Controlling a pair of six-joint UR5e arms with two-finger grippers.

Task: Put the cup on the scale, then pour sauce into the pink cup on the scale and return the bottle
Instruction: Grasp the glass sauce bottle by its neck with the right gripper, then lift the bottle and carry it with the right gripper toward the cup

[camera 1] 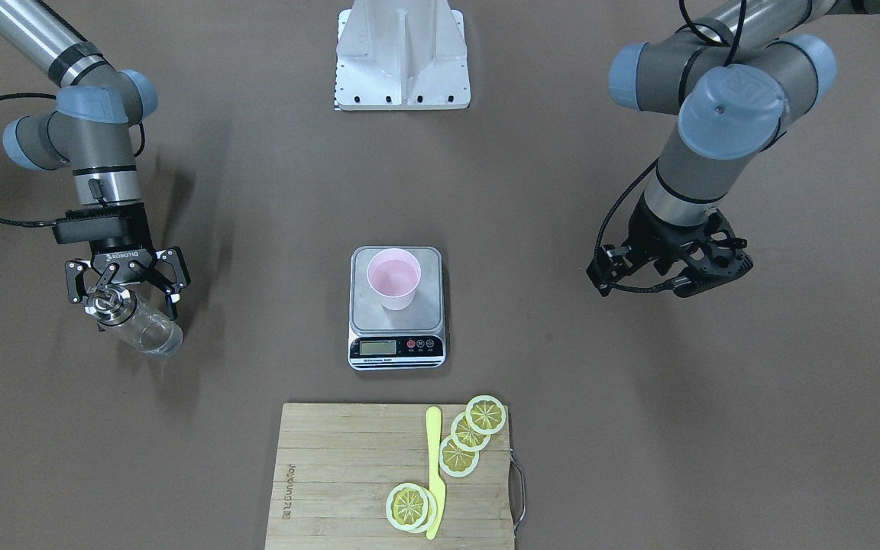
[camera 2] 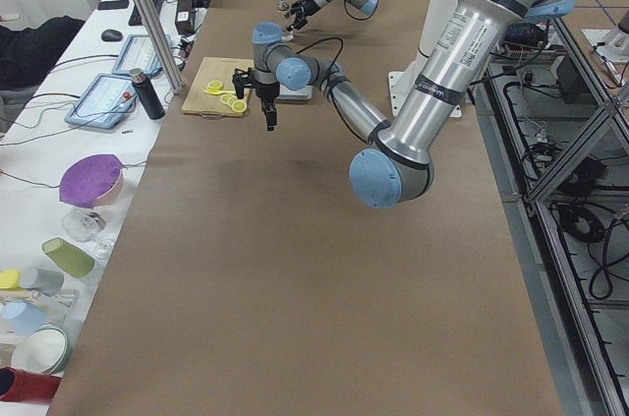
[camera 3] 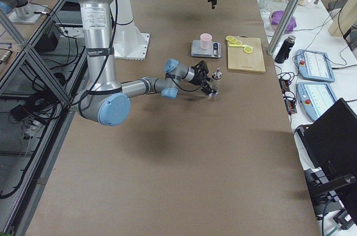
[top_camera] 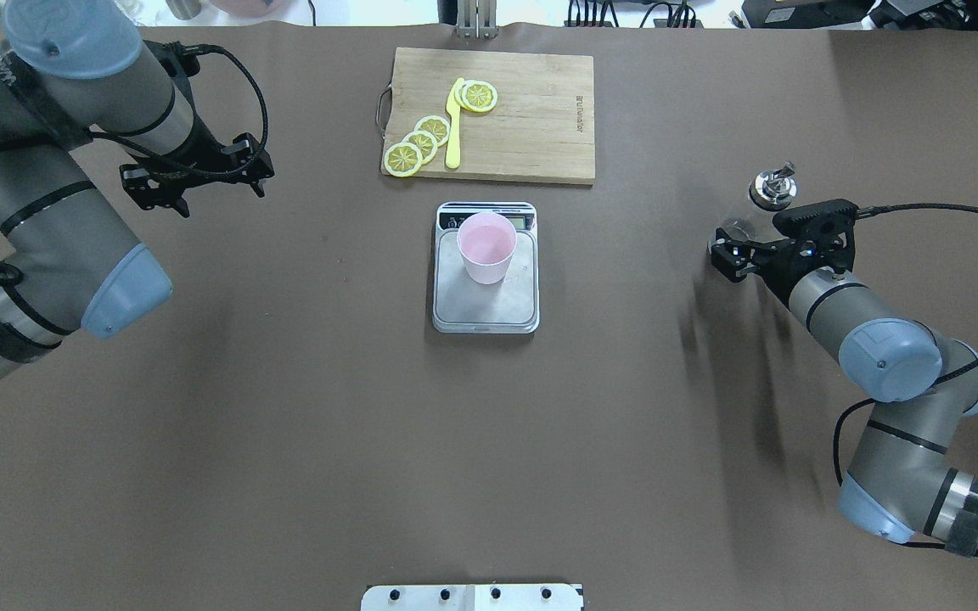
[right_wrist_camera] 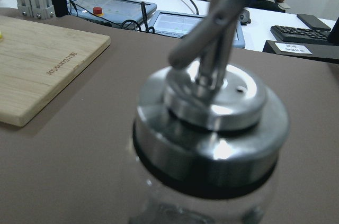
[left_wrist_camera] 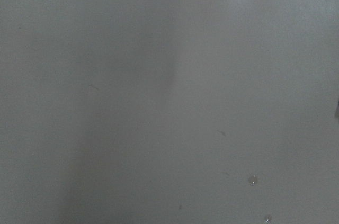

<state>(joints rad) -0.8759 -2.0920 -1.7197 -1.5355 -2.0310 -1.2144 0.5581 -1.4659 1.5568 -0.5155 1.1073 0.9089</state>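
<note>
Nearest your side of the table (camera 1: 562,382) lies the cutting board (camera 1: 333,458) with its lemon slices (camera 1: 485,413) and yellow knife (camera 1: 434,458), clear of the working area and, as I read it, no part of this job. Beyond it the scale (camera 1: 363,313) sits mid-table with its display strip turned toward you, and the cup (camera 1: 393,279) stands upright on the platform, toward the robot's side of it, so the first step looks done. The cup is placed there so the pour can be weighed, and its inside shows plain pink with no sauce that I can make out. Farther back and well off to the robot's right, the bottle (camera 1: 151,332) appears to stand upright on the table, spout up. The right hand (camera 1: 123,294) reaches in slanting down to below cap height, spread to either side of it. You can see a gap at one finger, so I judge it is not pinching the glass. The left hand (top_camera: 196,174) hangs over bare table on the other side, holding nothing. It is spread wide open.
</note>
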